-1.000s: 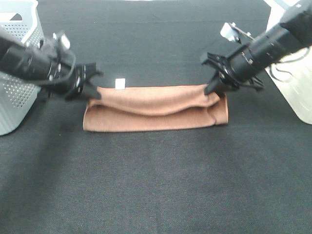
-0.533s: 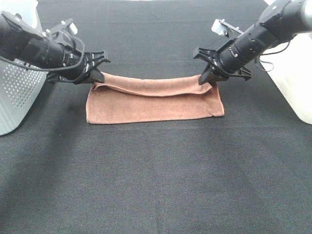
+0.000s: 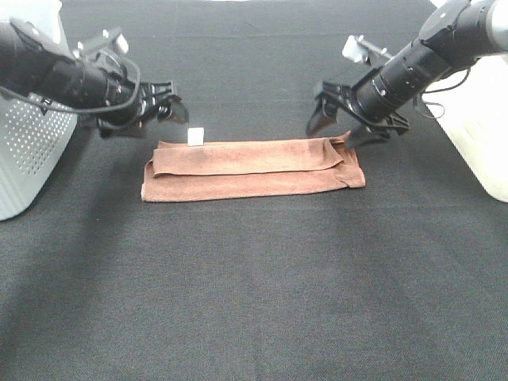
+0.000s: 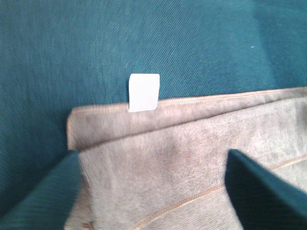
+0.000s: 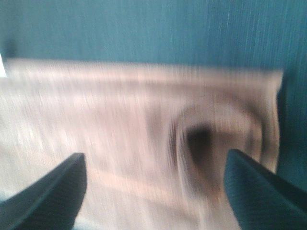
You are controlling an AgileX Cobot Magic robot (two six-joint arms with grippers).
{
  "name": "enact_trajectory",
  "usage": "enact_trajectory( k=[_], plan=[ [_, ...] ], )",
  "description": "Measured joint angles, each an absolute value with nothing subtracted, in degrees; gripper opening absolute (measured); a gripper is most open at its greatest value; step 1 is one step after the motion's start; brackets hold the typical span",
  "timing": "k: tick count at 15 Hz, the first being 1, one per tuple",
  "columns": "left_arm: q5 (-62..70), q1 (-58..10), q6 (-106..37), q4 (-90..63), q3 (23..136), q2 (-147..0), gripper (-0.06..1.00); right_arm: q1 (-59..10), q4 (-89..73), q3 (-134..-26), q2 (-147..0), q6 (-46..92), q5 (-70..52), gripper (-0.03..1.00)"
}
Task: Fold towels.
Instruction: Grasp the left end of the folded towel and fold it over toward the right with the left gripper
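Left gripper (image 3: 168,107): I see its jaws spread, holding nothing, just beyond the far left corner of the towel (image 3: 254,167).
Right gripper (image 3: 333,131): jaws apart, at the towel's far right corner; my wrist view is blurred, so I cannot tell if it touches.
Towel: folded into a long strip, flat, midway between the left and right edges of the counter (image 3: 254,302), nearer the far edge.
Tag (image 3: 195,136): white, on the towel's far edge, near its left end.
Basket (image 3: 24,159): white, perforated, at the counter's left edge.

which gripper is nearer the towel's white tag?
The left gripper: it hovers open at the far left corner of the towel, right beside the white tag. The right gripper is open at the opposite end.
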State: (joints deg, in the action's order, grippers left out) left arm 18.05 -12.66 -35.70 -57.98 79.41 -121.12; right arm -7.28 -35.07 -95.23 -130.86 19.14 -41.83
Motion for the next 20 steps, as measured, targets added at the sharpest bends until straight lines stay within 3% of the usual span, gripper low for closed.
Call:
enact_trajectory(
  k=[3, 7, 15, 16, 17, 18, 19, 20],
  plan=[
    [19.4, -12.4, -31.2, -53.2, 79.5, -120.8, 0.81, -7.3, -28.7, -95.2, -128.9, 14.7, -47.1, 0.76],
    [24.2, -11.4, -11.6, -40.6, 79.6, -122.7, 0.82, -7.3, -21.0, -95.4, -127.8, 8.8, -53.3, 0.76],
    [33.7, -11.4, -6.2, -41.9, 90.2, -131.9, 0.70, -7.3, -19.1, -95.4, -127.8, 8.3, -53.7, 0.76],
    [35.2, -11.4, -4.9, -42.1, 91.7, -132.9, 0.63, -7.3, -19.1, -95.4, -127.8, 8.3, -53.7, 0.76],
    [36.1, -11.4, -3.6, -42.1, 92.2, -133.4, 0.50, -7.3, -19.1, -95.4, -127.8, 8.3, -53.7, 0.76],
    [36.6, -11.4, -3.1, -41.9, 92.2, -133.6, 0.33, -7.3, -19.1, -95.4, -127.8, 8.3, -53.7, 0.76],
    [37.2, -11.5, -2.7, -41.3, 92.2, -133.6, 0.09, -7.3, -19.1, -95.4, -127.8, 8.3, -53.7, 0.76],
    [37.7, -11.6, -2.6, -40.9, 92.2, -133.6, 0.03, -7.3, -19.1, -95.4, -127.8, 8.3, -53.7, 0.76]
  ],
)
